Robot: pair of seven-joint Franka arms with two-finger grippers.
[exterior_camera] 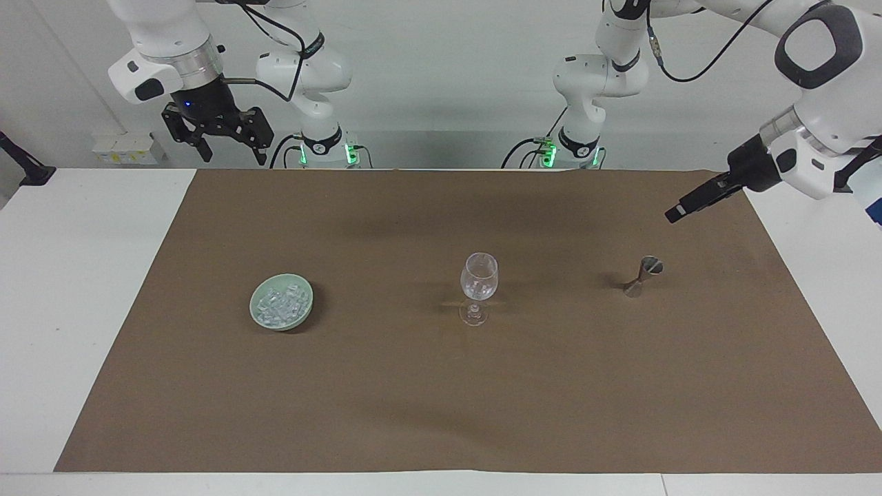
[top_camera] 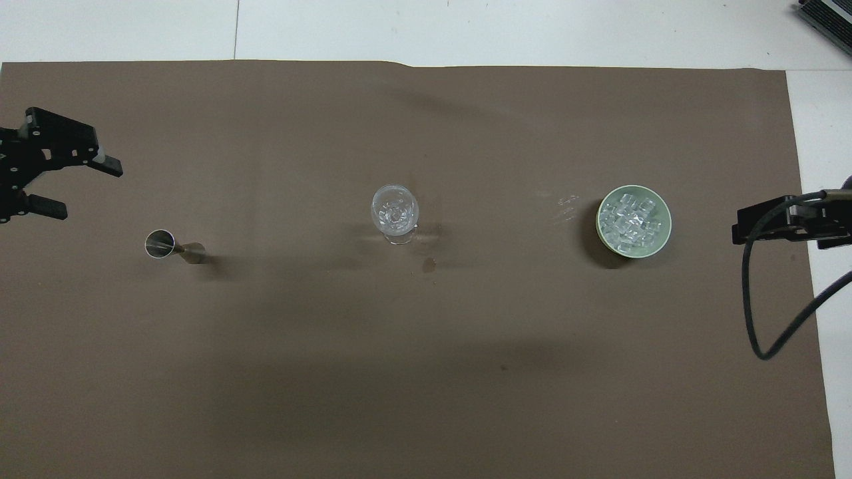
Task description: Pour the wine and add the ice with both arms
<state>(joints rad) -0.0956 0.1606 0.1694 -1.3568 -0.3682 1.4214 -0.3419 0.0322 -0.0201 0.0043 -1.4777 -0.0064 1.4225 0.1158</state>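
At the middle of the brown mat point(exterior_camera: 441, 413) on our worktop point(exterior_camera: 76, 275) stands the wine glass point(exterior_camera: 478, 286), upright. Reading the overhead view as a clock face centred on the glass, the ice point(top_camera: 631, 219) lies at three o'clock, piled in a pale green bowl point(top_camera: 659, 241) toward the right arm's end, and a metal jigger point(top_camera: 166, 245) stands at nine o'clock, well apart from the glass. Our left tool point(top_camera: 56, 179) hangs over the mat's edge near the jigger, fingers spread wide and holding nothing. Our right tool point(exterior_camera: 227, 148) hangs raised near the mat's right edge, fingers apart, empty.
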